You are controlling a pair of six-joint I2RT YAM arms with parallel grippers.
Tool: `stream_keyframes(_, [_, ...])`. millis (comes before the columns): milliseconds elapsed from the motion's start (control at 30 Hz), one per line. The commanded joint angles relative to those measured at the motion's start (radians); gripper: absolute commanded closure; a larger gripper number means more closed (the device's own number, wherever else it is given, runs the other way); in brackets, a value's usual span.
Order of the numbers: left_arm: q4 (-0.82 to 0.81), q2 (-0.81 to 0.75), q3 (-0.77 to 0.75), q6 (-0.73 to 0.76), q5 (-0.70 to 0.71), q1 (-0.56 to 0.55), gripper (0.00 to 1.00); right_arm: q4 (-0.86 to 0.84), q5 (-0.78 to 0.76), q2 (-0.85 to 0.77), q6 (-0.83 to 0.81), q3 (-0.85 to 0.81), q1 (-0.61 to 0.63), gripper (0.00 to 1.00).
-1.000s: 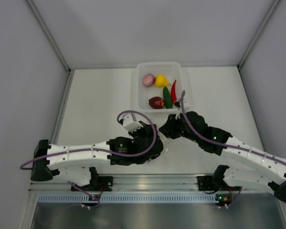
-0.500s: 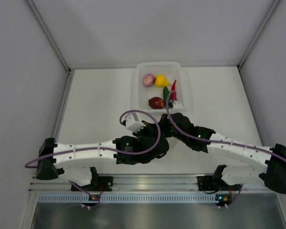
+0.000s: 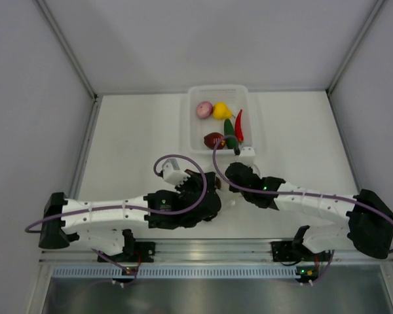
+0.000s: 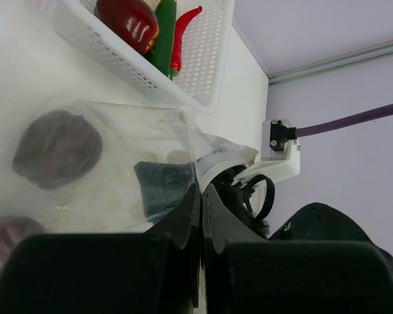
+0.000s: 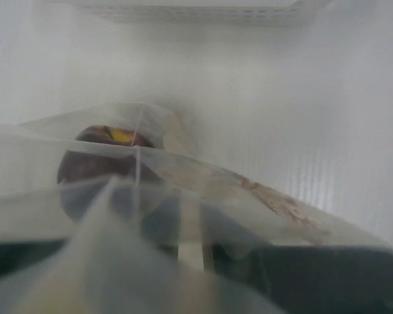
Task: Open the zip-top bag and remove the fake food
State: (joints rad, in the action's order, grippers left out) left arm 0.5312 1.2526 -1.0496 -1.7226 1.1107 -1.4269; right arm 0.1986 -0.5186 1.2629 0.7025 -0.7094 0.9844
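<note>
Overhead, both arms meet mid-bench and hide the zip-top bag [image 4: 118, 157]; both wrist views show it, held up by its edge. It holds a dark purple piece [image 4: 56, 147] at 9 o'clock of the left end effector [image 4: 200, 196], which is clenched on the bag's edge. The white basket [image 3: 190, 124] stands at 12 o'clock, holding an apple [image 3: 214, 139], cucumber [image 3: 230, 133] and chili [image 3: 239, 124]. The right end effector [image 3: 229, 180] is veiled by film, so its grip can't be told.
</note>
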Motion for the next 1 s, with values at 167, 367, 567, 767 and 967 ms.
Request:
stream_keyframes(167, [-0.023,-0.065,0.045,-0.022,-0.011,-0.004,1.0,0.406,-0.337,-0.004,-0.201,-0.182,-0.09,0.8])
stream_keyframes(367, [-0.022,-0.058,0.069,-0.017,-0.032,-0.006,1.0,0.492,-0.298,-0.028,-0.314,-0.266,-0.093,0.79])
stream_keyframes(567, [-0.02,-0.021,0.106,-0.042,-0.031,-0.006,1.0,0.332,0.041,-0.054,-0.348,-0.185,-0.099,0.75])
stream_keyframes(767, [-0.02,-0.002,0.117,-0.031,-0.018,-0.004,1.0,0.237,0.074,0.0,-0.313,-0.139,-0.107,0.67])
stream_keyframes(967, [-0.02,-0.001,0.115,-0.008,-0.005,-0.004,1.0,0.111,0.071,0.0,-0.294,-0.085,-0.115,0.59])
